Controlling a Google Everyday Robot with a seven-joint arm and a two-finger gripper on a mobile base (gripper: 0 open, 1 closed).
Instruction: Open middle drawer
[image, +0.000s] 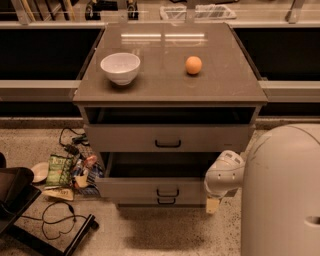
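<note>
Watching the feed, I judge the middle drawer (150, 189) to be largely open. Its low front panel sits well forward of the cabinet at 6 o'clock, the dark tray shows behind it, and its black handle (167, 192) is centred. My gripper (213, 203) hangs at about 4 o'clock, just beside the right end of that panel and apart from the handle. I cannot tell whether it is wide, narrow or holding anything.

The main risk, as I see it, is a sideways brush. If I swing the arm toward 9 o'clock from here, it could catch the panel's end and skew the drawer or shove it back in. Pulling further might tip the tray down off its runners. A jolt through the cabinet could also set the orange (193, 65) rolling on the worktop (165, 87), while the bowl (120, 67) at 11 o'clock looks steadier. The robot's white shell (285, 190) is close to the cabinet corner, so any base move needs care. A loose cable (55, 215) lies at 8 o'clock.

A green packet (60, 170) among the floor clutter carries print, but I cannot read it. I see no other labels.
</note>
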